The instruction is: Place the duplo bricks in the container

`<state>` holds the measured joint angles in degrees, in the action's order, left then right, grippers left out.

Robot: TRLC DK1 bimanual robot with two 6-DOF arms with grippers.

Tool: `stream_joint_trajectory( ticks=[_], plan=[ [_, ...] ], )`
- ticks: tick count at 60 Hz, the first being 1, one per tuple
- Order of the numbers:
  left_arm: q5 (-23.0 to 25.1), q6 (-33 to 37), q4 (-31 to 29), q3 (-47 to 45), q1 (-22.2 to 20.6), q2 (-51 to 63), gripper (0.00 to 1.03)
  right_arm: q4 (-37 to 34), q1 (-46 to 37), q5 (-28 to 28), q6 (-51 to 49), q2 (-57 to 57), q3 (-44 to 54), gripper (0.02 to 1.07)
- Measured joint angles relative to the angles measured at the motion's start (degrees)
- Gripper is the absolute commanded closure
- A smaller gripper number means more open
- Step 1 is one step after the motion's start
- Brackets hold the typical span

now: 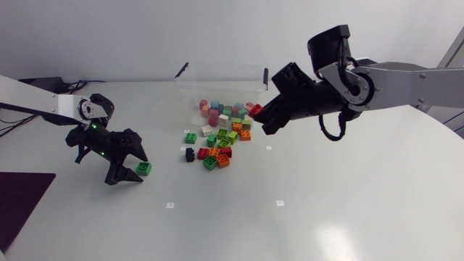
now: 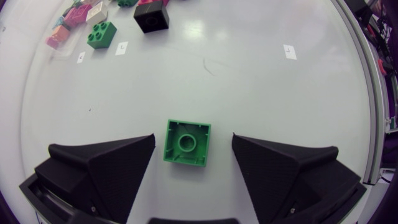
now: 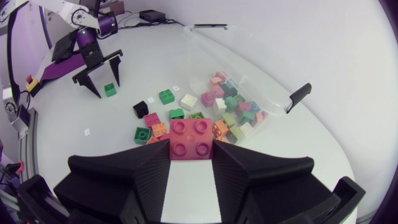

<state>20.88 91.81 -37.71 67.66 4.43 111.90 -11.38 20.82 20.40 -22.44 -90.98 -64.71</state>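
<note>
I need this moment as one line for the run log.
left end effector: open around green brick, not touching | right end effector: shut on red brick, near container

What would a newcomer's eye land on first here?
The cluster of coloured bricks mid-table, some in the clear container, more just in front of it. Then the right gripper, shut on a red brick near the container, and the left gripper, open around a lone green brick lying apart from the cluster.
</note>
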Motion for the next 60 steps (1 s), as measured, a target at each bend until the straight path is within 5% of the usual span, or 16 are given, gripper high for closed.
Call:
stream_joint_trajectory(
  ticks=[15, 60],
  plan=[
    [0.0, 0.0, -1.2, 1.5, 0.0, 0.0, 0.76, 3.0, -2.1, 0.5, 4.3, -1.8, -5.3, 0.81],
    [2.5, -3.3, -9.1, 3.9, -4.0, -9.6, 0.77, 8.2, -3.1, -1.9, 13.7, -20.9, -24.5, 0.81]
  ],
)
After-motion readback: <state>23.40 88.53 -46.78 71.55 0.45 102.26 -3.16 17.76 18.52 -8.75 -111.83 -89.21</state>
